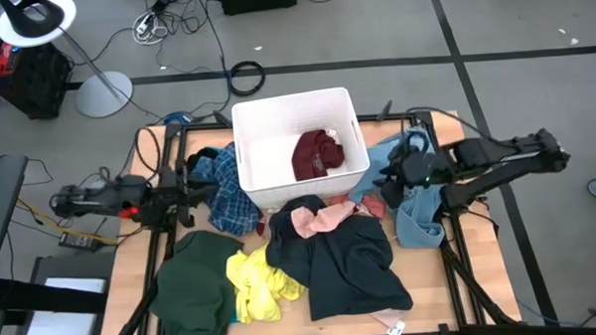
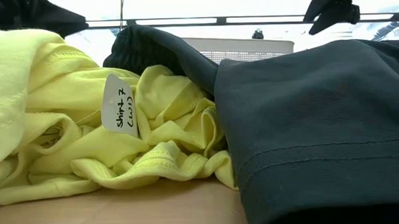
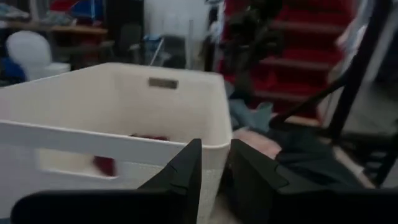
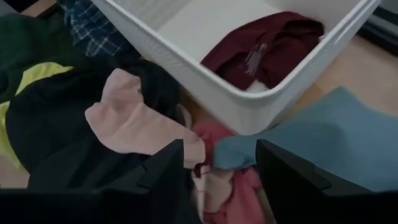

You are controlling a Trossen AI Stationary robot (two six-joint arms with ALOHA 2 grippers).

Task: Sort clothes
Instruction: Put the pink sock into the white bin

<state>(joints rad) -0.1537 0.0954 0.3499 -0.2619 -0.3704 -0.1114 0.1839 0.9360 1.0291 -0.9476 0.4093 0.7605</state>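
Maroon garment (image 1: 316,153) inside white bin (image 1: 247,141)

One white bin (image 1: 250,149) stands on the table, with one maroon garment (image 1: 315,153) inside it. Outside it lie one dark green (image 1: 195,286), one yellow (image 1: 252,281), one navy (image 1: 346,260), one plaid (image 1: 226,195), one light blue (image 1: 419,221) and at least one pink garment (image 1: 320,220). Two arms, each with one gripper, reach in at nine and three o'clock.

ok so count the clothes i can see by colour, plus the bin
maroon: 1
blue plaid: 1
light blue: 1
pink: 2
dark navy: 1
yellow: 1
dark green: 1
bin: 1
total: 8 clothes, 1 bin
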